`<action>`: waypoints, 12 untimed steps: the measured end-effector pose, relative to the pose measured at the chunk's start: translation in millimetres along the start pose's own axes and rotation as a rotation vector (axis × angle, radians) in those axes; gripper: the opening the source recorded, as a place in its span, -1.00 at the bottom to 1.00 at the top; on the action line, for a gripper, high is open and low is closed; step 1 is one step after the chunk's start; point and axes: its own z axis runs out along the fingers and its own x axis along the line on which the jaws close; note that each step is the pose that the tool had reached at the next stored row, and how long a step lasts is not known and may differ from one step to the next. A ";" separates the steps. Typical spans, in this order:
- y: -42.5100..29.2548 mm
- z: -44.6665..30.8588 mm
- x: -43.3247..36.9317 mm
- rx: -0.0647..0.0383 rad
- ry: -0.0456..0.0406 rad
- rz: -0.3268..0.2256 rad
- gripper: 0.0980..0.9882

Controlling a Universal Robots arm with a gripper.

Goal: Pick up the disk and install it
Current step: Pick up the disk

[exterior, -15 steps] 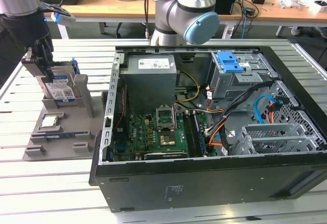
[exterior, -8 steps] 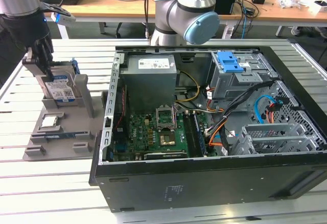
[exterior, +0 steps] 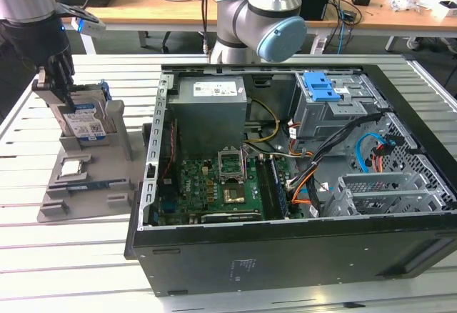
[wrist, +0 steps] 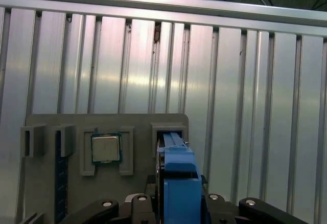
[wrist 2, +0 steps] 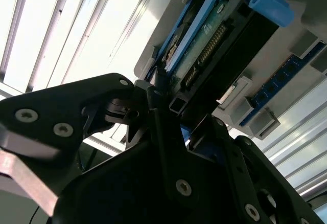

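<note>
The disk (exterior: pixel 82 123) stands upright in a slot of the grey holder (exterior: pixel 118 123) at the exterior view's left, its white-and-blue label facing out. My gripper (exterior: pixel 63 95) reaches down onto its top edge from above. In the second wrist view the black fingers (wrist 2: pixel 164 112) press against the disk (wrist 2: pixel 204 45) on its circuit-board side. In the first wrist view the blue carrier of the disk (wrist: pixel 179 178) sits between my gripper's jaws (wrist: pixel 176 203). The gripper is shut on the disk, whose lower part is still inside the holder.
A small square processor chip (exterior: pixel 73 168) lies in the holder beside the disk, with a blue memory stick (exterior: pixel 93 184) in front. The open computer case (exterior: pixel 285 256) lies at the right, its grey drive cage with a blue latch (exterior: pixel 321 88) at the back. The arm's base (exterior: pixel 260 20) stands behind.
</note>
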 end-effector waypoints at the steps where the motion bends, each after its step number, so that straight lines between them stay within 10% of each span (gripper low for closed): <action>1: 0.0 0.0 0.0 0.000 0.0000 0.000 -0.40; 12: 0.0 0.1 0.0 0.000 0.0000 0.000 -0.40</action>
